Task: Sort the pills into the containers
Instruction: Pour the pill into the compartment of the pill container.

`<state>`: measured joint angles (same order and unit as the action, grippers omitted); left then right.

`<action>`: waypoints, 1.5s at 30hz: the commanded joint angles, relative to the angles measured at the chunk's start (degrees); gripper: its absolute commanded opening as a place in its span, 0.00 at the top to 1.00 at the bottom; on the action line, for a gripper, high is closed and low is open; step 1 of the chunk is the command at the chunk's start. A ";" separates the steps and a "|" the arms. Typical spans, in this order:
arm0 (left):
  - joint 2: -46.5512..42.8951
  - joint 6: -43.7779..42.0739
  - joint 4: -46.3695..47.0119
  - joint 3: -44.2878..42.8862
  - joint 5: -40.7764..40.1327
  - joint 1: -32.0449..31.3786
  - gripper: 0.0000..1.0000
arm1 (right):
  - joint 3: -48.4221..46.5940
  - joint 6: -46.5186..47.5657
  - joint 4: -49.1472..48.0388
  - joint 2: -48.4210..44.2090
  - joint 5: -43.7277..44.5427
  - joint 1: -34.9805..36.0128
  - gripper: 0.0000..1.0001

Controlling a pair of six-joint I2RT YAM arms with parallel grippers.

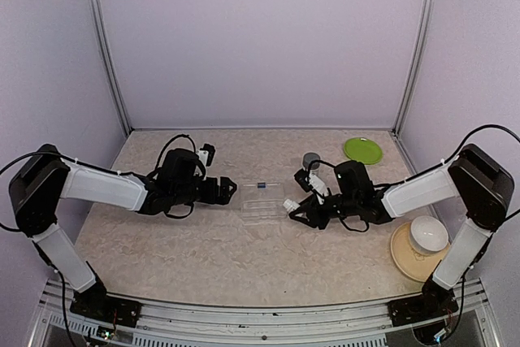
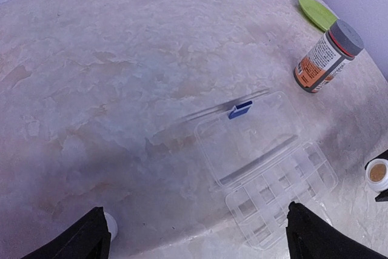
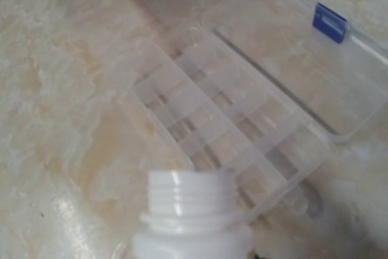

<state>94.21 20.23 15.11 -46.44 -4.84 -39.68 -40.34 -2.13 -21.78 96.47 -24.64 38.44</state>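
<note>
The clear pill box lies open mid-table, its lid (image 2: 248, 137) folded back with a small blue clasp (image 2: 240, 110) on the edge. Its row of containers (image 2: 285, 192) (image 3: 224, 131) (image 1: 264, 207) looks bare. No pills show loose; they are hidden from me. My right gripper (image 1: 307, 206) is shut on an uncapped white bottle (image 3: 191, 216), tipped with its mouth just off the box's right edge. From the left wrist view that bottle's mouth (image 2: 377, 173) shows tan inside. My left gripper (image 2: 197, 244) (image 1: 230, 191) hangs open just left of the box, holding nothing.
A brown-labelled bottle with a grey cap (image 2: 327, 56) (image 1: 310, 160) stands behind the box. A green plate (image 1: 362, 149) lies at the back right. A white bowl (image 1: 428, 233) sits on a tan plate at the near right. A white cap (image 2: 111, 225) lies by my left finger.
</note>
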 commanded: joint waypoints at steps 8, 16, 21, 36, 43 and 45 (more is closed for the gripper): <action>0.61 -1.51 10.29 4.57 4.18 -0.31 0.01 | -4.72 2.33 5.68 3.06 2.11 -0.55 0.82; 1.35 -1.47 11.52 5.26 4.63 -0.27 0.01 | -6.96 2.59 8.55 4.40 2.16 -0.91 0.82; 2.98 -1.38 11.76 4.80 5.28 -0.31 0.01 | -8.11 2.33 10.85 5.62 2.08 -0.91 0.82; 4.48 -1.08 12.00 4.34 6.47 -0.40 0.01 | -11.94 1.96 17.42 7.15 3.03 -0.90 0.82; 4.52 -1.08 12.01 4.34 6.48 -0.40 0.01 | -13.71 1.86 20.83 7.12 3.37 -0.91 0.82; 4.48 -0.99 12.00 4.34 6.52 -0.40 0.01 | -14.12 1.95 21.66 7.11 3.45 -0.91 0.82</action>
<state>98.00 19.25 25.69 -41.78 1.13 -39.86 -52.51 -0.05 -3.05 102.98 -21.71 38.06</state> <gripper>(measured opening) 0.987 0.335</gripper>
